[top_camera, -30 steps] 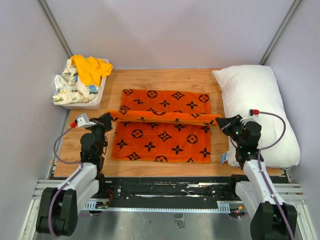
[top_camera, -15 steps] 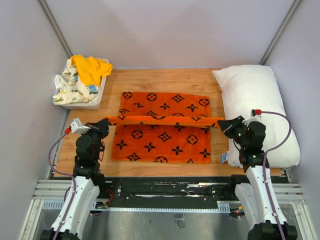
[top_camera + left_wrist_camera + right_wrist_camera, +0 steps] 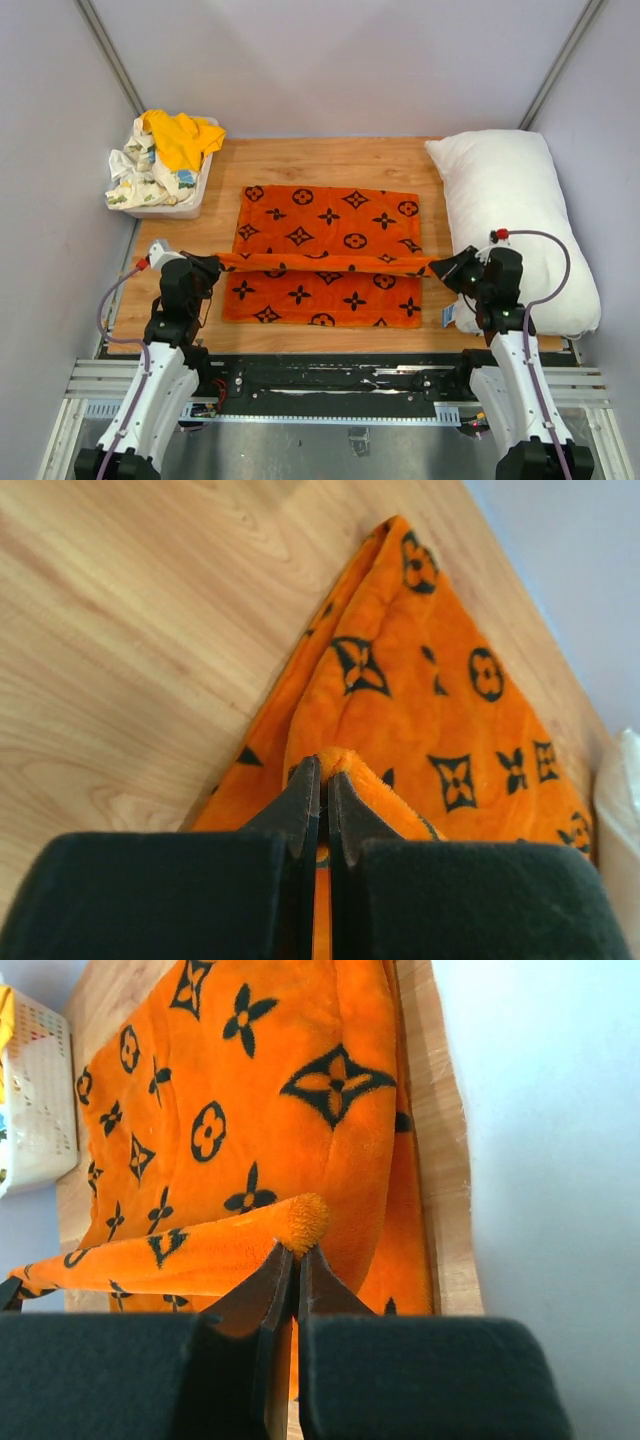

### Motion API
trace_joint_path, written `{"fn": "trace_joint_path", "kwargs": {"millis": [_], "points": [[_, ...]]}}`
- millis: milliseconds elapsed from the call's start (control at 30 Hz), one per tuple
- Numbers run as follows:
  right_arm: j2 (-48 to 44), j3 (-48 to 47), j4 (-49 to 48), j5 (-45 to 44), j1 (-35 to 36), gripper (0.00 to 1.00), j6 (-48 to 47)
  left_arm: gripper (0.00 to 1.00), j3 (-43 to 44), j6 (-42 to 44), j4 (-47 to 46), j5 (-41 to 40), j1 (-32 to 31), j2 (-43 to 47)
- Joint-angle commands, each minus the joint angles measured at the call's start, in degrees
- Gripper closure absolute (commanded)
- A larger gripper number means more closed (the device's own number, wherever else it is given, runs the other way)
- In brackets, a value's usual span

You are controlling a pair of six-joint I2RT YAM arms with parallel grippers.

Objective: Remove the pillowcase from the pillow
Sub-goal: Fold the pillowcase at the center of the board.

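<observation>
From the top view we get the whole layout. One pillowcase (image 3: pixel 330 225) lies mid-frame on the wooden table (image 3: pixel 330 160), mostly flat, with one long fold raised into a ridge that runs left to right across it. One pillow (image 3: pixel 515 215) sits bare along the right side of the frame, well clear of the case, with a little blue tag (image 3: pixel 447 316) at its lower left edge.

We count two arms. The left gripper (image 3: pixel 213 264) is at the left end of that ridge and the right gripper (image 3: pixel 438 268) is at the right end. From up there you can't really see what the jaws are doing.

The wrist cams fill that in. On the left wrist view, both fingers are pressed together with a thin orange edge of the case sandwiched between them, and a sliver of white pillow shows at the right edge of the frame. On the right wrist view it's the same deal, with the jaws pinching a fuzzy orange corner and the fold stretching off to the lower left.

Only the top view shows the pillow properly. It also shows one white bin (image 3: pixel 190 200) in the upper left holding one yellow cloth (image 3: pixel 180 138) and some white floral-print cloth (image 3: pixel 135 175). The right wrist catches the bin's wall and a bit of the yellow cloth at its upper left edge.
</observation>
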State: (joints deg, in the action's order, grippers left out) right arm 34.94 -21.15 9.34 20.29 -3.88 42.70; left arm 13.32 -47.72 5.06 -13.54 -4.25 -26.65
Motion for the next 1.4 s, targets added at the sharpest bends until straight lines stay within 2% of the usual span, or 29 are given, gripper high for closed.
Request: {"fn": "trace_joint_path", "kwargs": {"millis": [0,167,267,467,600,800,900,933,967,1000,1033,1067,1100,1167,1267,1333,1367], "points": [[1.97,-6.15,0.34,-7.18,-1.05,0.99,-5.83,1.0,8.24,4.11,1.78,-9.24,1.24,-4.82],[3.65,-18.3,5.98,-6.46,-1.04,0.99,-10.53,1.0,19.71,8.68,5.25,-8.1,1.18,-7.51],[2.29,-19.77,9.73,-5.06,-1.04,0.99,-11.34,1.0,20.31,8.77,7.62,-7.84,1.2,-6.32],[-4.81,-10.97,15.83,-5.57,-1.04,0.99,-12.23,1.0,12.63,4.83,11.43,-7.85,1.18,-1.78],[-10.63,-4.4,19.97,-6.49,-1.02,0.99,-12.39,1.0,9.27,1.27,15.07,-11.53,0.72,1.45],[-15.2,2.12,20.41,-6.98,-1.04,0.99,-9.59,1.0,8.98,-6.77,19.61,-13.55,0.54,-2.28],[-14.33,2.77,19.96,-6.86,-1.03,0.92,-9.06,1.0,8.9,-12.03,22.36,-13.55,0.56,-6.97],[-13.83,2.66,19.86,-6.85,-1.04,0.84,-9.28,1.0,9.11,-13.61,23.99,-13.98,0.56,-8.6],[-13.45,2.3,19.84,-6.85,-1.04,0.67,-9.66,0.96,9.43,-14.97,25.0,-14.16,0.56,-9.97],[-13.14,1.69,19.81,-6.85,-1.04,0.49,-10.19,0.84,9.73,-16.0,25.69,-14.22,0.56,-11.09],[-13.0,0.98,20.1,-7.08,-1.04,0.35,-10.61,0.66,10.16,-16.88,26.44,-14.42,0.56,-11.86],[-12.99,0.15,20.36,-7.84,-1.04,0.25,-11.01,0.49,10.55,-17.26,26.74,-14.82,0.56,-11.77],[-13.28,-0.7,20.58,-8.62,-1.02,0.18,-11.19,0.3,11.04,-16.77,26.46,-15.44,0.56,-11.07],[-13.91,-2.35,20.44,-10.1,-1.04,0.09,-11.28,0.03,12.45,-14.33,24.91,-17.19,0.56,-8.04],[-14.46,-3.78,17.53,-11.02,-1.04,0.07,-11.1,0.01,14.38,-4.26,17.36,-15.11,0.55,-2.48],[-13.29,-4.22,13.45,-10.19,-0.83,0.06,-10.97,0.01,14.67,5.16,10.99,-8.61,0.56,0.63],[-11.92,-4.7,11.91,-9.07,-0.49,0.07,-11.22,0.01,14.15,10.61,6.76,-2.92,0.55,1.51]]}}
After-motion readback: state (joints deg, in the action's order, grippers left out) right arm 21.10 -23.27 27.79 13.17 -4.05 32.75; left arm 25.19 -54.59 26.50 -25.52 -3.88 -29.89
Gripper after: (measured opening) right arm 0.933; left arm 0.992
